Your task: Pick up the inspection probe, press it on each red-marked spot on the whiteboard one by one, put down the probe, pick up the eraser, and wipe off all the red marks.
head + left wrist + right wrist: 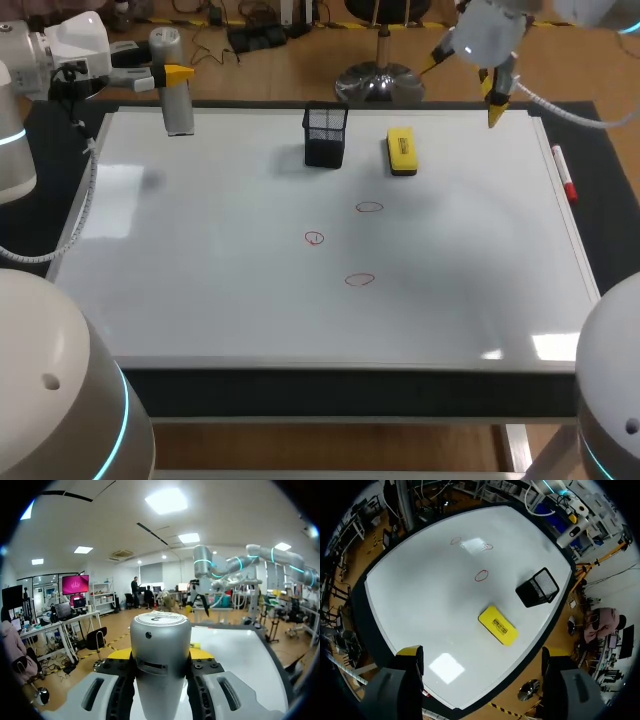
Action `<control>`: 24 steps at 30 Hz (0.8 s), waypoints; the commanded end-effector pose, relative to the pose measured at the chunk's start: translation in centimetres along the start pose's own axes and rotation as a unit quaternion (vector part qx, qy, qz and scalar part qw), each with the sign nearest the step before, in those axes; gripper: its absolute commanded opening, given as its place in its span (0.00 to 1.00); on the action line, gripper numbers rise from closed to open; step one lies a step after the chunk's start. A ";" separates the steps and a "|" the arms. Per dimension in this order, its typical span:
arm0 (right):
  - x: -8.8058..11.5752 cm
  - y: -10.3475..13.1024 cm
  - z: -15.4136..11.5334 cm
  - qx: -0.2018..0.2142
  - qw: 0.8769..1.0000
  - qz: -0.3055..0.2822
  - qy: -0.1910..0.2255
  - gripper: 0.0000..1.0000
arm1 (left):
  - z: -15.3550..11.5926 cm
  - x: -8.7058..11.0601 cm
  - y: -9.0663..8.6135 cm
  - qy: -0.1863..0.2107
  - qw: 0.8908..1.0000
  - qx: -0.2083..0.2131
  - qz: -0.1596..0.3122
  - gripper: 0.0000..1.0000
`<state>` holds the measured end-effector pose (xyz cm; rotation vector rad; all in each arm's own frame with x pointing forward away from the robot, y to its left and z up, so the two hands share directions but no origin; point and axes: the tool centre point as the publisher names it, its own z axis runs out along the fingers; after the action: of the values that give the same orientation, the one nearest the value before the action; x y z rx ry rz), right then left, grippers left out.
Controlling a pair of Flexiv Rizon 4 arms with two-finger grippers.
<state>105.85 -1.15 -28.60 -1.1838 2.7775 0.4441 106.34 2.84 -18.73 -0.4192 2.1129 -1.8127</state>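
Whiteboard [200, 290] covers the table [612, 230]. Left tool [172, 75] clamps the probe [180, 115] upright at far left; right tool [495, 100] gapes wide, far right. Cup [326, 135] stands far-centre, eraser [401, 151] just right of it, three red marks [314, 238] nearer.

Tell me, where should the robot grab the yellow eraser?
Probably from straight above, pinching the eraser across its narrow width, on the two long sides. It lies flat on the whiteboard, so only its top and sides are free.
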 end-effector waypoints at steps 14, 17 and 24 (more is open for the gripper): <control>-0.8 -0.6 1.0 -0.018 0.989 -0.051 0.134 1.00 | 0.0 0.1 -0.1 -0.001 1.000 0.001 0.001 0.00; -1.2 -0.6 2.5 -0.035 0.984 -0.116 0.130 1.00 | 0.0 0.1 -0.1 -0.001 1.000 0.001 0.001 0.00; -1.1 -1.0 5.8 -0.060 0.966 -0.212 0.132 1.00 | 0.0 0.1 -0.1 -0.001 1.000 0.001 0.001 0.00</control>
<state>106.26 0.50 -32.94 -1.7845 2.6792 0.4334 106.34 2.83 -18.73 -0.4192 2.1130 -1.8126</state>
